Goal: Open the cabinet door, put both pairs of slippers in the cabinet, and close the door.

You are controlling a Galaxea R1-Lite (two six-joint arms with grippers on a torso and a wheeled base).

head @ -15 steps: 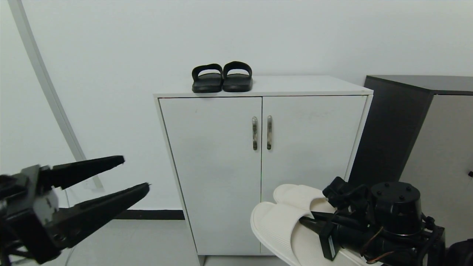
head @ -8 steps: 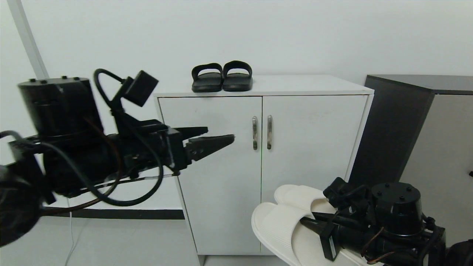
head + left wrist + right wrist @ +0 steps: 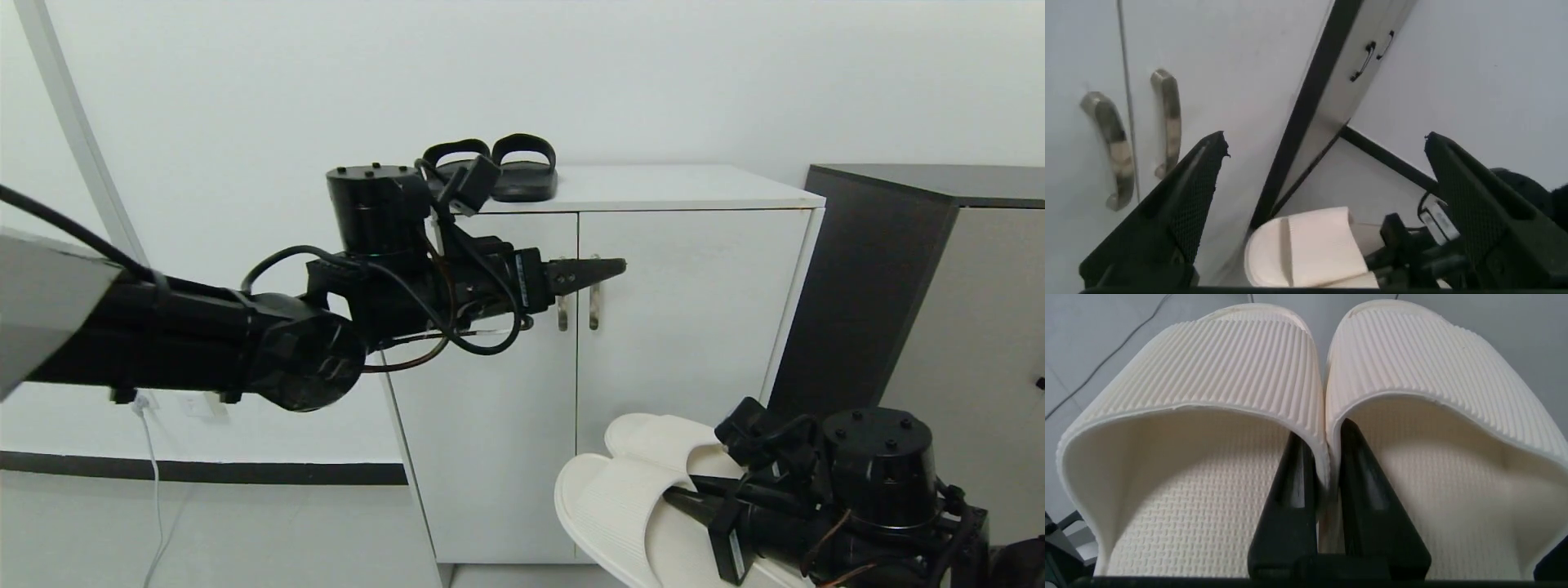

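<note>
Head view first: the left tool [image 3: 608, 269] is stretched out at handle height, its tips right in front of the cabinet [image 3: 694, 343] where the two doors meet. Left wrist view shows that left tool [image 3: 1324, 139] spread wide, nothing between its fingers. Both doors are shut.

Here's the relation that matters: the two door handles [image 3: 1139, 139] stand upright, side by side, and from the wrist they sit beyond one finger, outside the gap rather than inside it. The fingers look spread crosswise to those bars, which suits a pinch, but I'd say a sideways shift is needed before either handle [image 3: 562, 306] lands in the gap. Whether the tips touch the door, I can't tell.

Down low, the right tool [image 3: 1325, 445] is clamped on the white slippers [image 3: 1208, 400], its fingers pinching the two inner walls together. It hangs in front of the cabinet's lower right door, well below the handles, so the free left arm is nearer.

Up top, the black slippers [image 3: 522, 167] rest on the cabinet's roof, just behind the left wrist.
</note>
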